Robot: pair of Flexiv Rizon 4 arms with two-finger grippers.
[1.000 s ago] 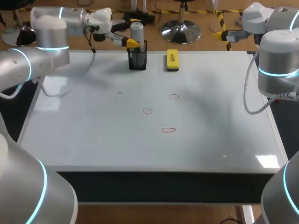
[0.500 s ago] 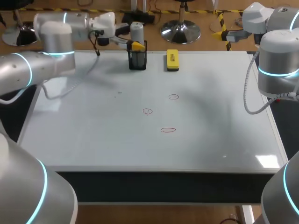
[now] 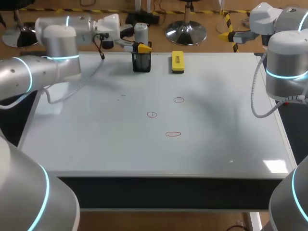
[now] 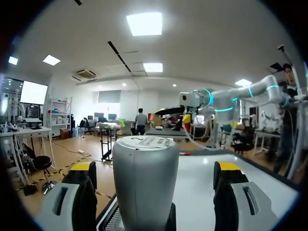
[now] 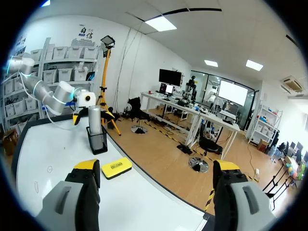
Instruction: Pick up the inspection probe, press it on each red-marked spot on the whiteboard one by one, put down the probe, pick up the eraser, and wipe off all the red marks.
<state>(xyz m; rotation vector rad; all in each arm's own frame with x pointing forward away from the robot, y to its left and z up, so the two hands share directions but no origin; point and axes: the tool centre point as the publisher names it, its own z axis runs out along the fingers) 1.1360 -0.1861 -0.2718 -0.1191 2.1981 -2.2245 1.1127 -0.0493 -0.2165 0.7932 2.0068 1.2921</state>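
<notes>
Seen from above, the left gripper (image 3: 138, 47) sits at the grey inspection probe (image 3: 140, 32), which stands in a black mesh holder (image 3: 141, 62) beside the yellow eraser (image 3: 177, 62). Its wrist camera shows the fingers spread, with gaps on both sides of the probe. The right gripper (image 5: 156, 166) hangs with its jaws wide apart and empty.

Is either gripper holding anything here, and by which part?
Nothing is held. The left gripper straddles the top of the probe with its fingers open and not touching it; the right gripper is open and empty.
</notes>
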